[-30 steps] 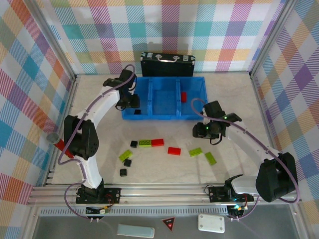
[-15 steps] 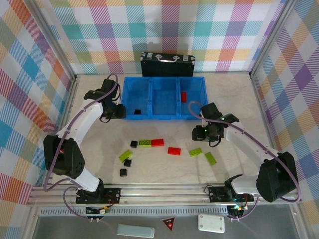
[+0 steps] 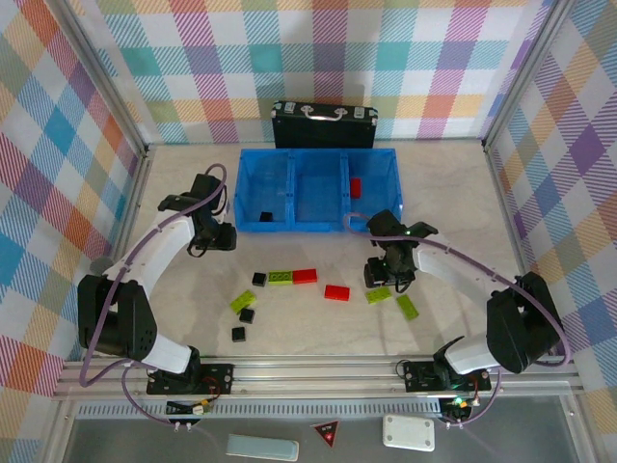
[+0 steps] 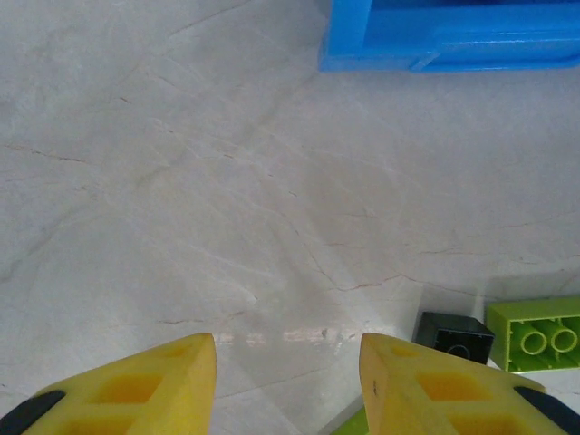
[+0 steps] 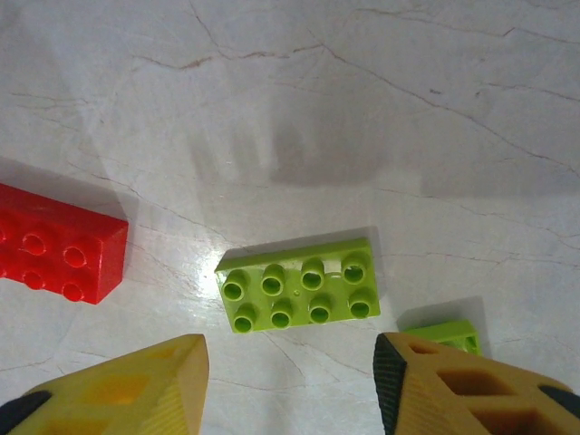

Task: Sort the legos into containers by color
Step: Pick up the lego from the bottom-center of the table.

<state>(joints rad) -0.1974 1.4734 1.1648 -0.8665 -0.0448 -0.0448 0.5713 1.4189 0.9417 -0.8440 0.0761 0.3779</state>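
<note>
Held the left claw (image 4: 288,362) spread and empty above bare worktop (image 4: 181,181), near a front corner of the blue tray (image 4: 453,41). Saw a small black brick (image 4: 453,333) and a lime-green brick (image 4: 542,333) close by one yellow finger (image 4: 435,390). Held the right claw (image 5: 290,362) spread too, pinching nothing, over an eight-stud green brick (image 5: 299,285) lying flat, a red brick (image 5: 59,243) off to one side. Found a black lego (image 3: 266,216) in the tray's left compartment and a red lego (image 3: 355,186) in the right. Saw the other legos (image 3: 305,276) scattered on the worktop before the tray.
</note>
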